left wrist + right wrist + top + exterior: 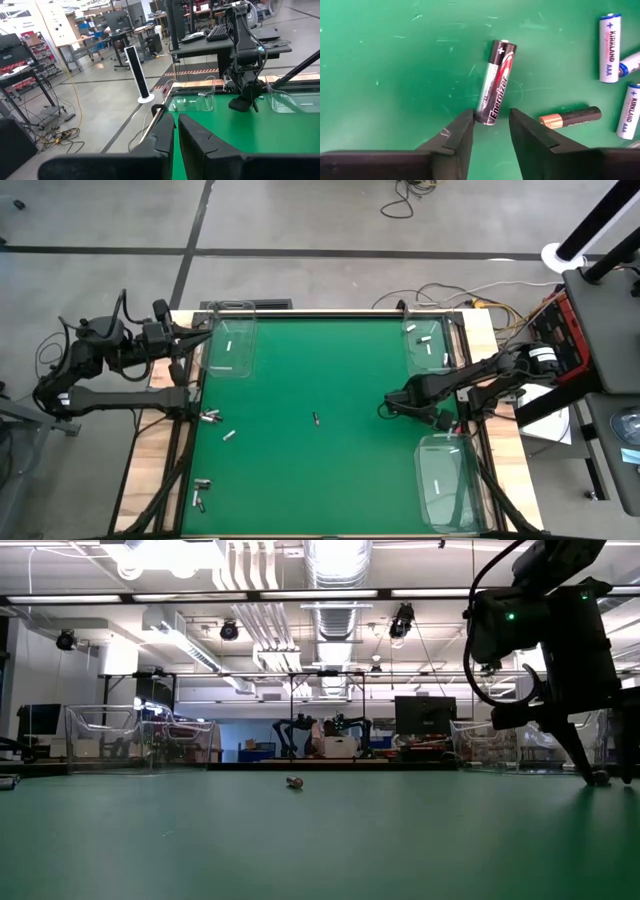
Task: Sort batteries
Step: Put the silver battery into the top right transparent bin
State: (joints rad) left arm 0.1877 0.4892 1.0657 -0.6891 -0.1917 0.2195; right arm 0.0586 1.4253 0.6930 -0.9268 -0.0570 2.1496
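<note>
The right gripper [490, 132] is low over the green bench [300, 470], its arm reaching in from the right side, fingers a little open around one end of a dark battery [495, 82], not closed on it. More batteries [609, 47] lie nearby. The left gripper [176, 132] waits at the far left corner, fingers almost together, holding nothing.

Four views of one green mat [320, 470]

The high camera looks straight down on the whole table and both arms. The low one sits at mat level, facing the room behind. The left wrist camera looks across the table's far edge; the right wrist camera hangs close over a battery [495, 82]. Left wrist and high views share the right arm [245, 55].
</note>
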